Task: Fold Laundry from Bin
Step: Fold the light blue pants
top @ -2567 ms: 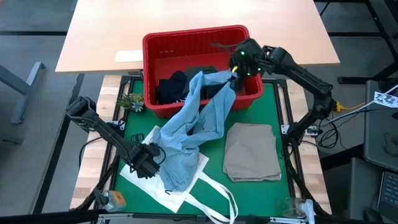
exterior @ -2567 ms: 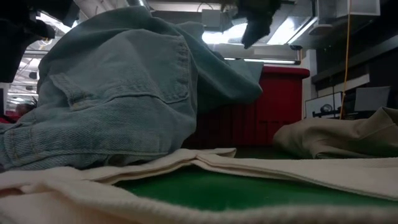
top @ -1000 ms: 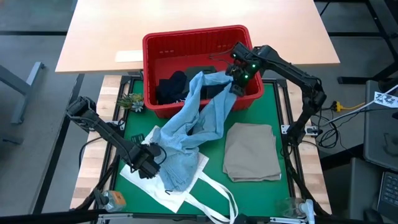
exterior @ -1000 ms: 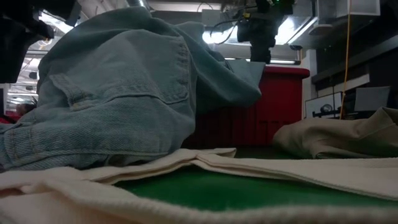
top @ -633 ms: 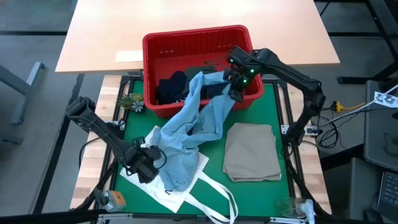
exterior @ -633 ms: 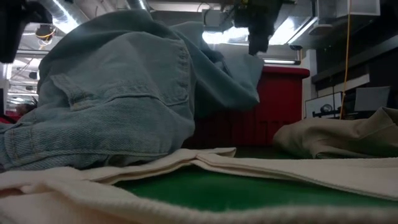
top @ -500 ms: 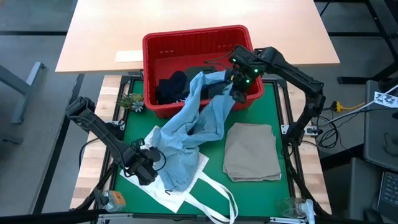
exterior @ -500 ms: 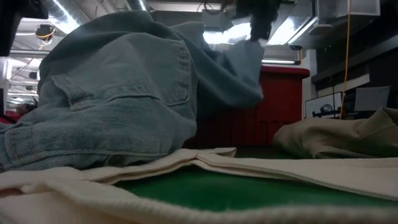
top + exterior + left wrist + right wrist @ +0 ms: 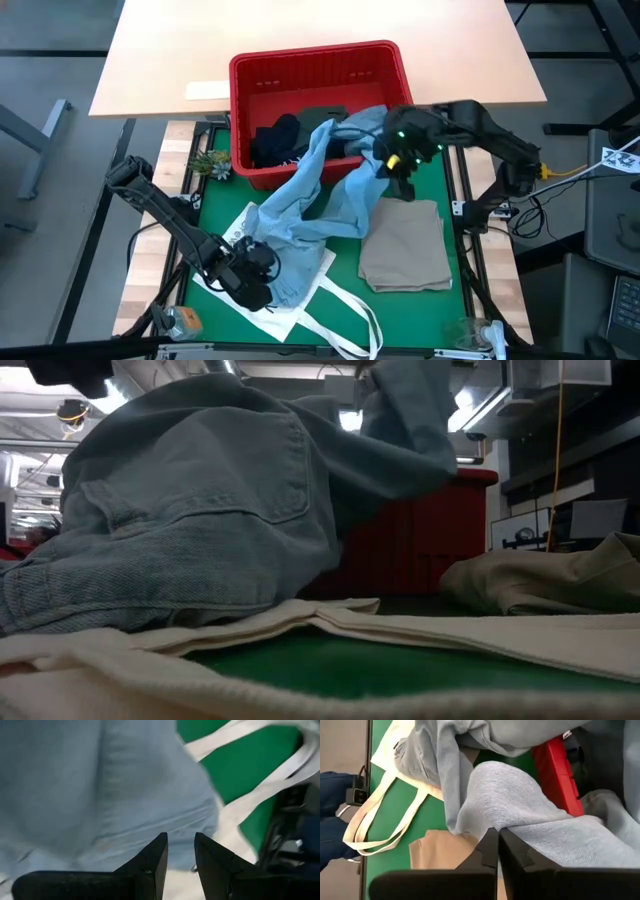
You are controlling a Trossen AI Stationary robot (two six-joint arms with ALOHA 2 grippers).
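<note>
Light blue denim jeans [image 9: 310, 215] lie heaped on the green mat, their waist end on a white tote bag [image 9: 300, 300]. One leg runs up over the near rim of the red bin [image 9: 310, 70]. My right gripper [image 9: 393, 178] is shut on that leg just in front of the bin's near right corner. In the low view the leg [image 9: 410, 410] rises out of the picture's top. Dark garments [image 9: 280, 135] lie in the bin. A folded khaki garment [image 9: 403, 243] rests flat at the right. My left gripper [image 9: 255, 280] hovers by the jeans' waist end, fingers [image 9: 162, 850] apart with nothing between them. My right gripper [image 9: 498, 840] pinches a bunched fold of the jeans leg [image 9: 520, 827] between its two fingers, coming from above and slanting down. The leg still lies partly in the bin and hangs in a slack arc back to the heap on the mat.
A light wooden table [image 9: 300, 30] stands behind the bin. A small plant-like thing [image 9: 210, 165] sits at the mat's left edge, and a jar [image 9: 180, 320] at the near left corner. A person's dark trouser legs [image 9: 335, 820] show beyond the table. Bare green mat [image 9: 420, 310] lies near the right front.
My right gripper has gone up and toward the table's near right, away from the bin's corner. It has drawn part of the jeans leg up and out over the bin's rim, while the heap on the mat stays put. My left gripper has moved toward the near edge and tipped.
</note>
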